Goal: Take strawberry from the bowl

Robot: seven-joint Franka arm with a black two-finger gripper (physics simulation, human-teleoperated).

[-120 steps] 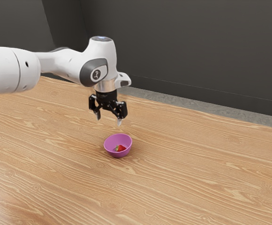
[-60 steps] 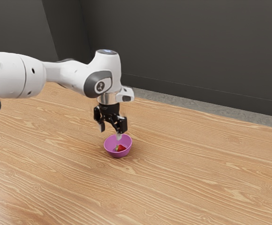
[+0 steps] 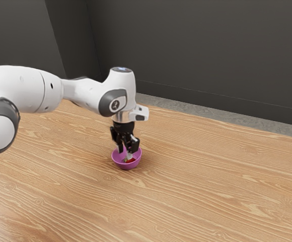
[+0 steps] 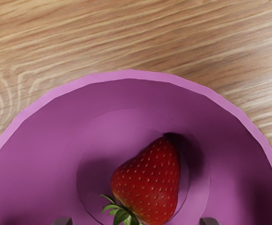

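one strawberry (image 4: 147, 185), red, green-topped: on its side in the bottom of the bowl, not yet lifted. one bowl (image 4: 136, 75), purple: upright on the bench (image 4: 126, 37). one pair of fingers (image 3: 131, 145): open, pointing down at the bowl, spread wider than the fruit, presumably to pass either side before closing, and upright, likely to avoid nudging the bowl.

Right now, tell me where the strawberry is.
The strawberry lies in the bottom of the purple bowl, beneath the open gripper, a little toward the exterior view's left from its middle.
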